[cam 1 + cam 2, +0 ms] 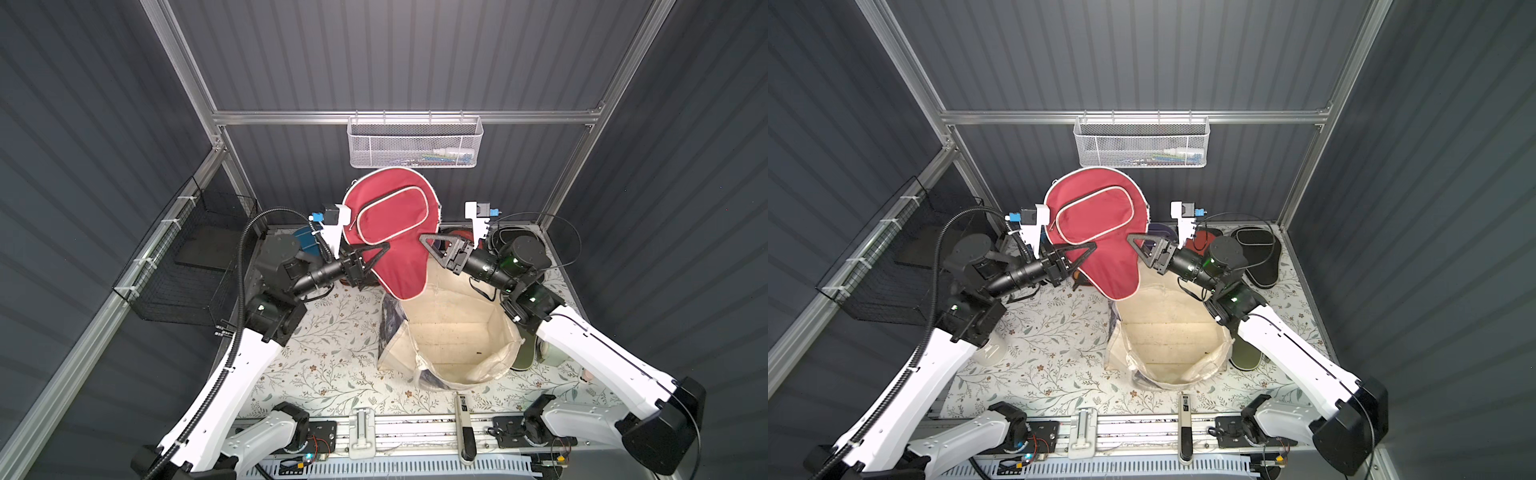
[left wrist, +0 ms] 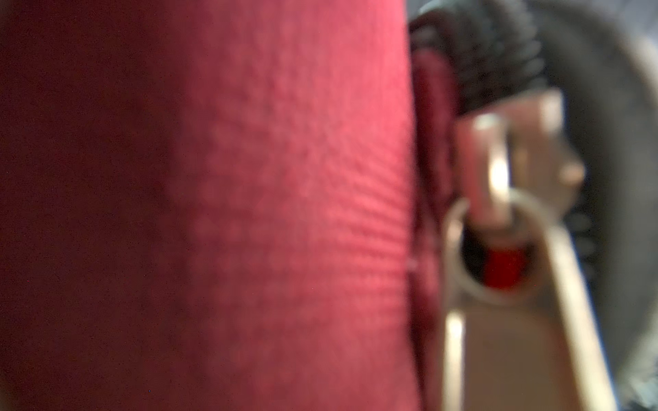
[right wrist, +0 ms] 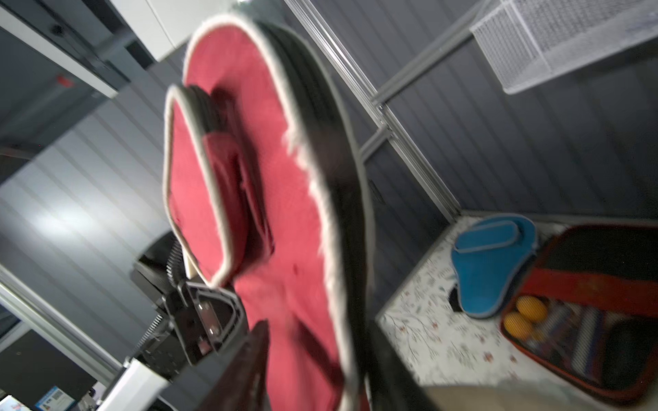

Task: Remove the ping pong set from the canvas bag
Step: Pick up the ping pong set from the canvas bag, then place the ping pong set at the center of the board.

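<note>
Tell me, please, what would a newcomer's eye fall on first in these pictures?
The red paddle case stands out, raised mid-scene with the left gripper and right gripper at either side of its neck. Next comes the cream canvas bag gaping open just beneath it, its inside looking empty.

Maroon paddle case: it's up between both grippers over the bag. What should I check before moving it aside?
1. Left gripper clamped on the maroon paddle case: ok. Its tip overlaps the case's edge, and the left wrist view shows blurred fabric and the case's zipper pull.
2. Right gripper free of the case: cannot tell. Its tip overlaps the case too.
3. Case out of the canvas bag: ok, it looks raised above the rim.
4. Bag emptied: ok, only bare lining shows inside.
5. Set-down spot on the table, on the left arm's side of the bag: ok, open cloth there.
</note>
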Robot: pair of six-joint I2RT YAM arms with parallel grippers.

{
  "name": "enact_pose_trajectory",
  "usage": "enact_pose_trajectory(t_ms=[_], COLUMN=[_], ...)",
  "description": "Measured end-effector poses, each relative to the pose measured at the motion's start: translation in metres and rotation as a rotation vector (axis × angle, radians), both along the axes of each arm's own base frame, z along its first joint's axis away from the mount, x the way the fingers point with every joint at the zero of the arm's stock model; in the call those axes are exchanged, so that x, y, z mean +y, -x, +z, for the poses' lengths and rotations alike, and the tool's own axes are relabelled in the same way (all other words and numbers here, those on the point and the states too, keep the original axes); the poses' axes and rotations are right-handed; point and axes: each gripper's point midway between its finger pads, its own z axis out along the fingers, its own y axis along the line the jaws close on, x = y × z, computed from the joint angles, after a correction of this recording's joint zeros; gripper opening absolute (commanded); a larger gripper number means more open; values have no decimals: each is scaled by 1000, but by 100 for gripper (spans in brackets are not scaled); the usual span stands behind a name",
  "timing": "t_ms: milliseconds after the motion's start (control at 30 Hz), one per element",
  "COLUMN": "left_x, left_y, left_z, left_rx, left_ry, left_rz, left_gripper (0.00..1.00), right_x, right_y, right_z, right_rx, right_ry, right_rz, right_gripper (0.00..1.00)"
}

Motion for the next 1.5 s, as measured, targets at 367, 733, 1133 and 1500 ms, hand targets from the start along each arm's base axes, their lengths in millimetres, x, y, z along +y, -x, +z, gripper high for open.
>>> enact_pose_trajectory(t_ms=[367, 733, 1133, 1500], left_x=[72, 118, 131, 146], left_y=[14, 31, -3, -7], left_z=[-52, -228, -315, -350], left_rx=[155, 607, 868, 932], left_ry=[-435, -699, -678, -773], left_rz=[302, 356, 341, 389], left_gripper=[0, 0, 0, 14], right_x=[-123, -131, -129, -129], right_y=[9, 12, 19, 15], right_z=[-1, -70, -88, -95], right_rx=[-59, 61, 89, 110], right_ry=[363, 486, 484, 486], right_rz=[-346, -306, -277, -276], right_gripper=[99, 99, 99, 99])
